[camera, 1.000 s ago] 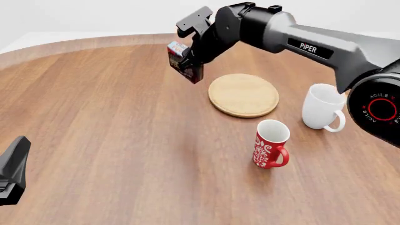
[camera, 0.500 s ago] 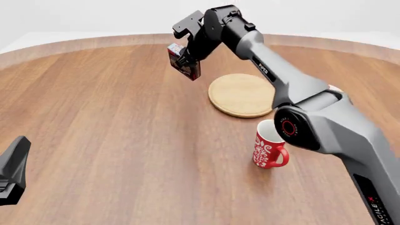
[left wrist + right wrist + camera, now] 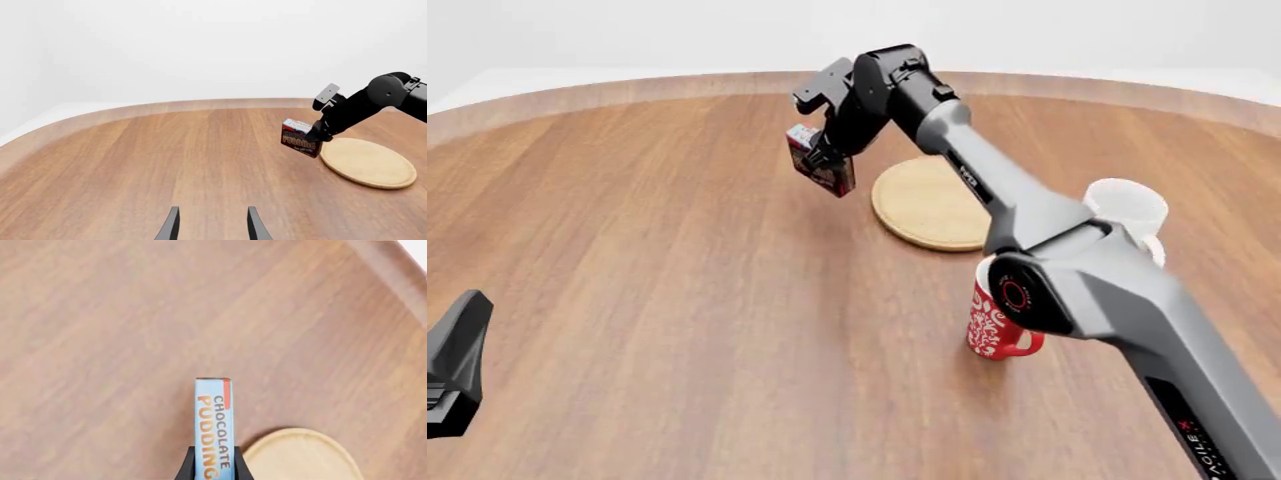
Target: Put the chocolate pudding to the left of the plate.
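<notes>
The chocolate pudding (image 3: 827,170), a small dark brown carton with a light blue top, hangs tilted in my right gripper (image 3: 818,152), which is shut on it. It is held low over the table, just left of the plate's far-left rim. The plate (image 3: 932,208) is a flat round light-wood disc. In the right wrist view the pudding (image 3: 215,420) sits between the fingers with the plate (image 3: 300,456) beside it. The left wrist view shows the pudding (image 3: 300,140) next to the plate (image 3: 368,162). My left gripper (image 3: 213,227) is open and empty, far off at the near left (image 3: 454,365).
A red patterned mug (image 3: 998,318) stands in front of the plate, partly behind my right arm. A white mug (image 3: 1128,208) stands to the plate's right. The right arm (image 3: 1054,270) stretches across the plate's right side. The table's far edge (image 3: 694,85) curves behind.
My right gripper has carried the pudding a little lower, towards the table, staying left of the plate. The right arm has stretched out further. The left arm has not moved.
</notes>
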`<state>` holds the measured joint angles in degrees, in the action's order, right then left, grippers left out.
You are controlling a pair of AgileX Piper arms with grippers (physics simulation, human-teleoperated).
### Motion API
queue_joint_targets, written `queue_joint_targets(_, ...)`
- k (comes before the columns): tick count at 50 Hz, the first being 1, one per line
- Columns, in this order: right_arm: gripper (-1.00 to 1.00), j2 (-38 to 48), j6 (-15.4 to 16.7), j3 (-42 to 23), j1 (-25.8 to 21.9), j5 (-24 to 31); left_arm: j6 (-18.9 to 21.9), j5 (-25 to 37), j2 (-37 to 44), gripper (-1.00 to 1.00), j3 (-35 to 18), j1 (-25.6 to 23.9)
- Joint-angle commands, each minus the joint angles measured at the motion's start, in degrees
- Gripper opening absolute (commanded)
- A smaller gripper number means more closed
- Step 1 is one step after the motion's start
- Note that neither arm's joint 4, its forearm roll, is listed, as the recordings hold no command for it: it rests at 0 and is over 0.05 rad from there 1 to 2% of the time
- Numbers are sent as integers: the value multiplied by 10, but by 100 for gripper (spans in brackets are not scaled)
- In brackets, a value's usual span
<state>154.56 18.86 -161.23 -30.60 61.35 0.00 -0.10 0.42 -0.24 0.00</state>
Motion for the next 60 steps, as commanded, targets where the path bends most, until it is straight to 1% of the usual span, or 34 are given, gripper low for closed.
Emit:
queue_joint_targets(1,-100,14,-6,-8,-2,9,0,0,0,100,0,0)
queue_joint_targets(37,-100,25,-8,-8,-9,10,0,0,0,100,0,0)
queue_joint_targets(43,-100,27,-2,-8,-6,10,0,0,0,100,0,0)
queue_joint_targets(44,-100,30,22,-9,5,12,0,0,0,100,0,0)
queue_joint_targets(45,100,35,36,-8,16,21,0,0,0,100,0,0)
queue_joint_targets(46,100,28,29,-10,10,12,0,0,0,100,0,0)
queue_joint_targets(47,100,15,38,-10,13,4,0,0,0,100,0,0)
queue_joint_targets(48,100,10,30,-9,11,9,0,0,0,100,0,0)
queue_joint_targets(53,100,3,39,-9,20,7,0,0,0,100,0,0)
queue_joint_targets(60,100,3,37,-9,26,5,0,0,0,100,0,0)
